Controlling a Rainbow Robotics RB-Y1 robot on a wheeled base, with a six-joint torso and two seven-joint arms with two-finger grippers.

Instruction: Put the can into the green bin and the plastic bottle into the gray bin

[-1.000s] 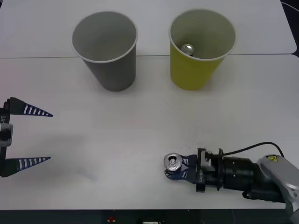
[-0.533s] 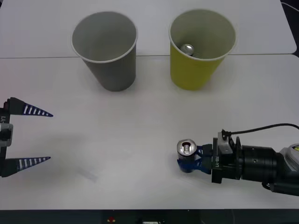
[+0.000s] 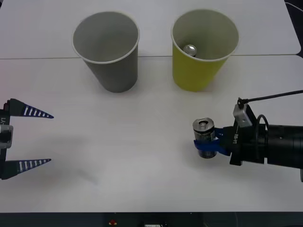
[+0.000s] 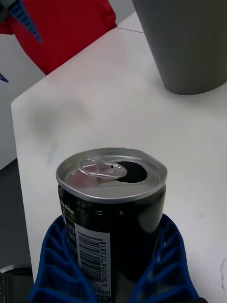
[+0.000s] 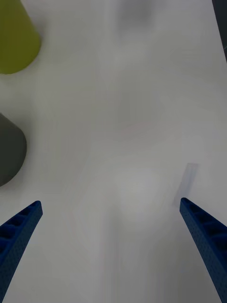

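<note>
Dark can (image 3: 204,136), silver top with its tab opening showing, is held upright, pinched in the right gripper (image 3: 211,147) at four o'clock above the table (image 3: 142,123). Open tabletop lies toward the green bin (image 3: 203,49) at twelve, another can inside. Gray bin (image 3: 107,50) at eleven; left gripper (image 3: 29,138) spread wide, idle at nine.

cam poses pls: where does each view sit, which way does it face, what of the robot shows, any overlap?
Front view: above the arms, looking forward and down at the table; shows left gripper open, right gripper shut on the can.
Right wrist view: on the right wrist, facing across the table past the can to the gray bin; blue fingers.
Left wrist view: on the left wrist, facing the bare tabletop; fingers apart.
Shared: gray bin in all three; green bin in the front and left wrist views.
</note>
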